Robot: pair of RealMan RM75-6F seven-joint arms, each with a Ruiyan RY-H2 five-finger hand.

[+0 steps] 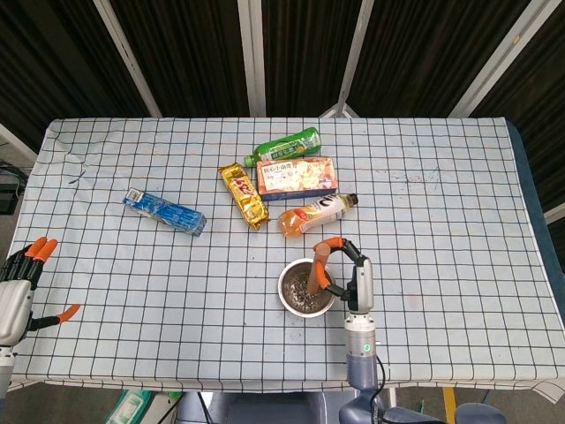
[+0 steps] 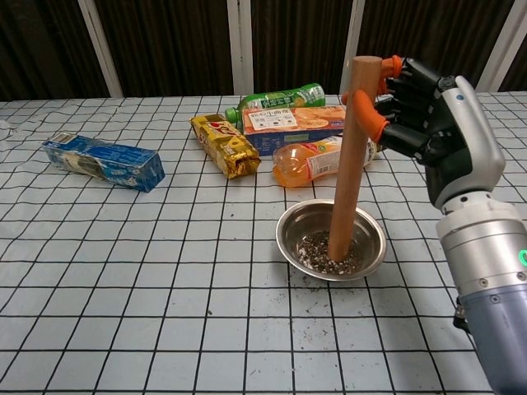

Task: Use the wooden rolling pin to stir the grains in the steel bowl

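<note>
A steel bowl (image 2: 371,236) (image 1: 288,297) with dark grains in its bottom stands on the checked cloth near the front. The wooden rolling pin (image 2: 349,160) (image 1: 319,269) stands almost upright with its lower end in the grains. My right hand (image 2: 416,111) (image 1: 347,274) grips the pin near its top, orange fingertips wrapped round it. A few grains lie spilled on the cloth in front of the bowl. My left hand (image 1: 21,284) hangs at the table's front left edge with fingers spread and nothing in them.
Behind the bowl lie an orange drink bottle (image 2: 310,160), a snack box (image 2: 292,121), a green bottle (image 2: 280,98) and a gold packet (image 2: 225,146). A blue packet (image 2: 103,162) lies at the left.
</note>
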